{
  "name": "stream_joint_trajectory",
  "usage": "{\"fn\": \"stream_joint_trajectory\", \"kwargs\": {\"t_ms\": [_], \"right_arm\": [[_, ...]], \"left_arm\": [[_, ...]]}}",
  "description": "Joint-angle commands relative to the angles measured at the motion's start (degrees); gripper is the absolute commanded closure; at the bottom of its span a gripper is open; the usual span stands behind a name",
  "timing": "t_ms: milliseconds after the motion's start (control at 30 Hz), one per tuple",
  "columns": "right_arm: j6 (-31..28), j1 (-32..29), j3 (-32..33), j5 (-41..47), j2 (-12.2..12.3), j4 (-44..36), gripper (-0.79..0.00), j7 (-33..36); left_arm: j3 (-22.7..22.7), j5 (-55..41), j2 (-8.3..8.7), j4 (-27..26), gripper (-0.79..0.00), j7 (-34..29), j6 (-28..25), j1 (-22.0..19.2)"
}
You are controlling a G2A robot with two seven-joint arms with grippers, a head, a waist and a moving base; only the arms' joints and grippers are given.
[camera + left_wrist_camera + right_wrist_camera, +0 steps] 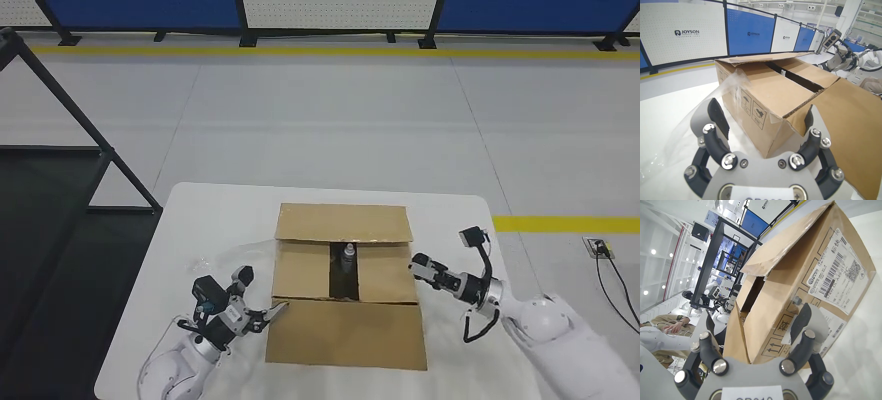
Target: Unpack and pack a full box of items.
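Note:
A cardboard box (345, 285) stands mid-table. Its far flap (343, 223) is raised and its near flap (346, 335) lies folded out flat. The two inner flaps are down, and the dark gap between them shows a bottle top (347, 255), a white cap (783, 72) in the left wrist view. My left gripper (262, 292) is open at the box's near left corner, which sits between its fingers (718, 115). My right gripper (414, 268) is open against the box's right side, straddling the near corner (751, 359) below a white shipping label (840, 275).
Loose clear tape (736, 79) hangs off the box's left wall, and clear film (225, 262) lies on the white table (200, 220) beside it. A black metal frame (60, 170) stands off the table's left side. The table's far strip is bare.

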Motion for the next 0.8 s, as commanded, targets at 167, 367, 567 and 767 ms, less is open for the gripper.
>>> {"fn": "stream_joint_trajectory", "kwargs": {"t_ms": [167,367,567,767], "right_arm": [[-0.6,-1.7,1.7,-1.5,0.3,-1.6,-0.785,1.9],[-3.7,-4.5,5.9,-1.7,0.8,-3.3,-0.785,-1.8],[-8.0,-9.5,12.4,0.0,2.5,-9.4,-0.785,-0.1],[-9.2,-10.8,14.9,-1.6,3.2,-10.7,-0.785,1.1]], "left_arm": [[-1.4,-0.1,0.34,-0.3,-0.785,0.3,0.0,0.5],[-1.9,-0.1,0.58,-1.4,-0.785,0.6,-0.4,1.4],[-1.9,0.6,0.74,-1.8,-0.785,0.9,-0.2,2.1],[-2.3,-0.4,0.79,-2.2,-0.785,1.3,1.1,2.8]]}}
